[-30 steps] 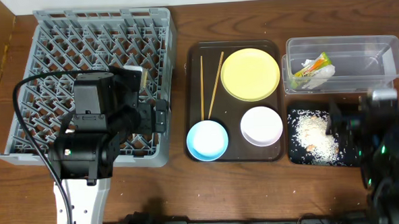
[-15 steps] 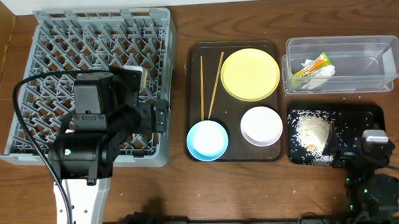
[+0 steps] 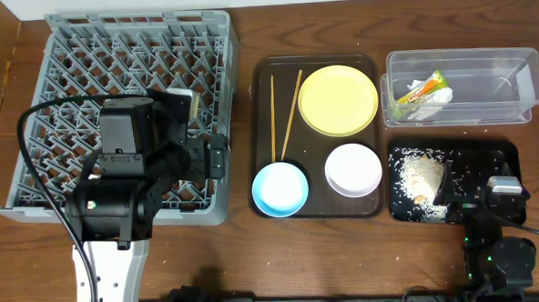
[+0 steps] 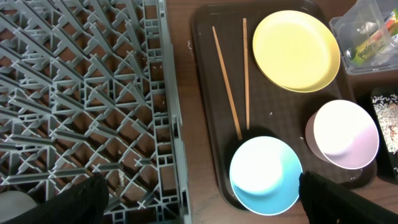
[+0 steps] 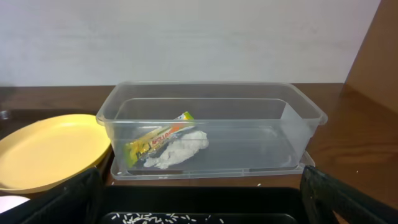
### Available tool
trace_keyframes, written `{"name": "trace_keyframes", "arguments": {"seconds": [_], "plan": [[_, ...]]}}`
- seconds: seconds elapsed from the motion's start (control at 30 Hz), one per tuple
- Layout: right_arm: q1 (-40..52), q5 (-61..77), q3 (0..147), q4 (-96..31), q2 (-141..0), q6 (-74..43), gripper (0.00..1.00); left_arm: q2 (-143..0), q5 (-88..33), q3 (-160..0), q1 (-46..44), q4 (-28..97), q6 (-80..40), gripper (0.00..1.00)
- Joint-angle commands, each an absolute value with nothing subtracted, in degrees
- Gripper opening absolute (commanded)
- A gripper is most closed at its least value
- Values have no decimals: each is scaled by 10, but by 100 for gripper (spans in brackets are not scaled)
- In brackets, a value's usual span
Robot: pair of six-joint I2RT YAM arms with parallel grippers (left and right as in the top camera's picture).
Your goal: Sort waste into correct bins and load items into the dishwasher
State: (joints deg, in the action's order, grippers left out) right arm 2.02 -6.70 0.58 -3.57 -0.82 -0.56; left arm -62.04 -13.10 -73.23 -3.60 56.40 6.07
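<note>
Waste looks sorted to me: wrapper (image 5: 158, 138) and napkin (image 5: 180, 149) lie in the tub (image 3: 521, 76), crumbs (image 3: 421, 181) in the black tray (image 3: 488, 155). What is left is loading dishes into the rack (image 3: 136, 16).

My left claw (image 4: 202, 193) hangs over the rack's right edge, fingers wide apart and empty. In its wrist view the blue bowl (image 4: 266, 174) sits just ahead and to the right, near the right fingertip, at the near-left corner of the brown tray (image 3: 317, 149). It is the closest dish to that arm.

The chopsticks (image 4: 226, 81) lie beyond the bowl, long axis running away from me, roughly parallel with the rack wall. The plate (image 3: 338, 99) is further back, the white bowl (image 3: 353, 169) to the right.

My right claw (image 5: 199, 202) is low by the black tray, fingers also apart and holding nothing, facing the tub. It is well off from the rack, so I judge the left arm should take the blue bowl.

A pale shape at the wrist view's lower-left corner may be the cup; I cannot tell.
</note>
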Motion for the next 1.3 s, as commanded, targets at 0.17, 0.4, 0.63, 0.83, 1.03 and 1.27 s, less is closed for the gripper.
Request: {"name": "trace_keyframes", "arguments": {"seconds": [0.17,0.4,0.63,0.83,1.03,1.27], "plan": [[15,-69,3,-34,-3,-2,99,-621,-126,-741,-38,564,66,98],[15,-69,3,-34,-3,-2,99,-621,-171,-741,-38,566,38,98],[15,-69,3,-34,-3,-2,99,-637,-301,-740,-41,511,-15,98],[15,-69,3,-34,-3,-2,99,-751,-165,-747,-111,485,-66,98],[15,-69,3,-34,-3,-2,99,-914,-27,-772,-204,464,-67,91],[15,-69,3,-34,-3,-2,99,-1043,50,-772,-228,343,-67,80]]}}
